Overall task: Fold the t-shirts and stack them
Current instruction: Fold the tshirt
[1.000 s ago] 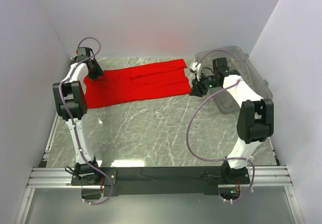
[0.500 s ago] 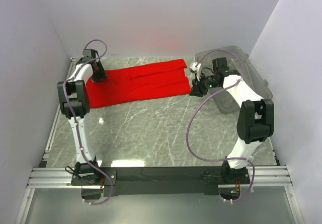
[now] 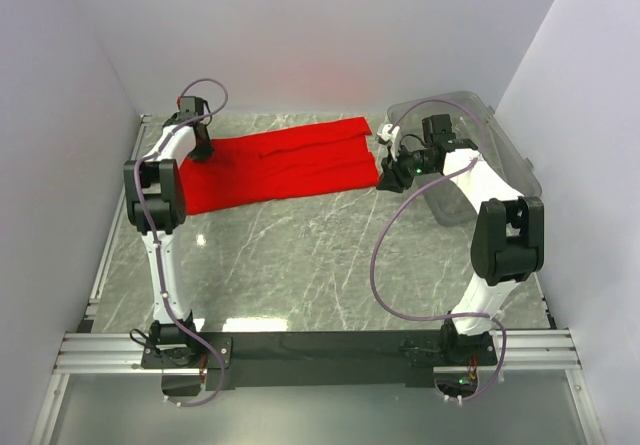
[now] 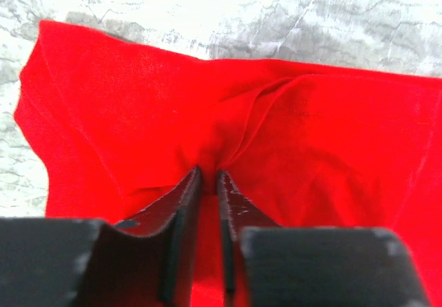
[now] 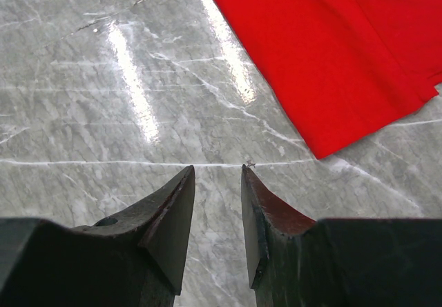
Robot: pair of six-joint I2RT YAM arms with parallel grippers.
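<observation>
While nothing is stacked yet, I list: grey marble table [image 3: 320, 265]; right gripper [image 5: 217, 172], jaws partly apart, empty, just off the cloth's corner; plain bright red cloth t-shirt [image 3: 280, 165], a flat band at the far side, folding unfinished by my judgement; left gripper [image 4: 207, 176], nearly closed, pinching its left end; clear plastic bin [image 3: 505, 140], far right.

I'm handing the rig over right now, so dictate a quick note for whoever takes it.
Left gripper: shut on a pinch of the shirt at its far left corner.
Right gripper: open, empty, over the table off the shirt's right corner.
Shirt: flat at the table's far side, apparently folded lengthwise.
Left: cross folds, then stacking; no other shirt in view.
</observation>
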